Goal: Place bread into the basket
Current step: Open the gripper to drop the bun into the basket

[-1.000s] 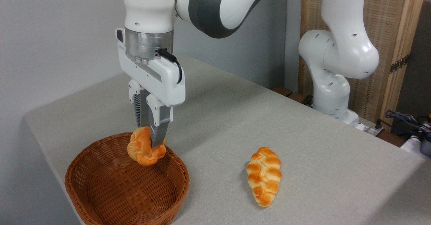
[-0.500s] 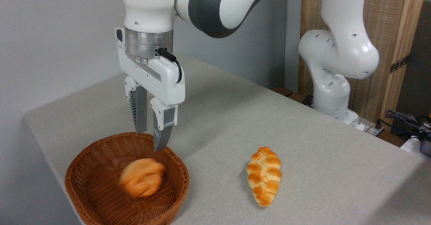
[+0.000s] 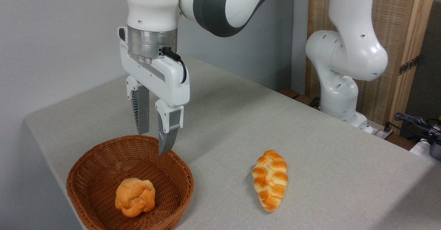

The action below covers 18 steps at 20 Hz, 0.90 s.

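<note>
Fixed camera, single view. We note the basket (image 3: 103,175) cut off at its lower rim by the bottom edge of the frame, and the arm's upper links cropped at the top. We record the basket as brown woven wicker, shallow and rounded, sitting at the tabletop's near left corner. The bread (image 3: 135,197), a knotted, roundish, orange-golden bun with paler creases, lies inside on the basket floor, toward its near side. A braided loaf (image 3: 270,179), longer and tapered, rests on the grey cloth-textured table (image 3: 310,147) right of the basket, well apart from it. The gripper (image 3: 154,143) points straight down over the basket's far rim, its ribbed fingers (image 3: 141,111) spread apart, empty, clear above the bun.
</note>
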Motion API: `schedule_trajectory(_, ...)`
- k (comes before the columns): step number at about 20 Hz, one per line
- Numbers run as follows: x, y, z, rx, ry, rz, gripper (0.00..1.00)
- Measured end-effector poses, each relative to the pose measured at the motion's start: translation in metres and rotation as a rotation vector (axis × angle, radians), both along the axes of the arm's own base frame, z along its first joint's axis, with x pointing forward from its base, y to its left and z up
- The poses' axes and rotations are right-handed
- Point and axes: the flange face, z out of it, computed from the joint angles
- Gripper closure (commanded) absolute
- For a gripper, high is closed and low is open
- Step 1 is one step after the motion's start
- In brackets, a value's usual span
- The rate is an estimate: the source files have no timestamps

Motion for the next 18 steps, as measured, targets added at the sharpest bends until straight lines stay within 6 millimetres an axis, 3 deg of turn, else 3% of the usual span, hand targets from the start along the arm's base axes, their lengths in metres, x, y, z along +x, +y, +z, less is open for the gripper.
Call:
schedule_trajectory(11,-0.022,0.014,-0.001,-0.001,0.152,0.020,0.00)
schedule_trajectory(18,-0.027,0.023,0.003,-0.004,0.165,0.035,0.00)
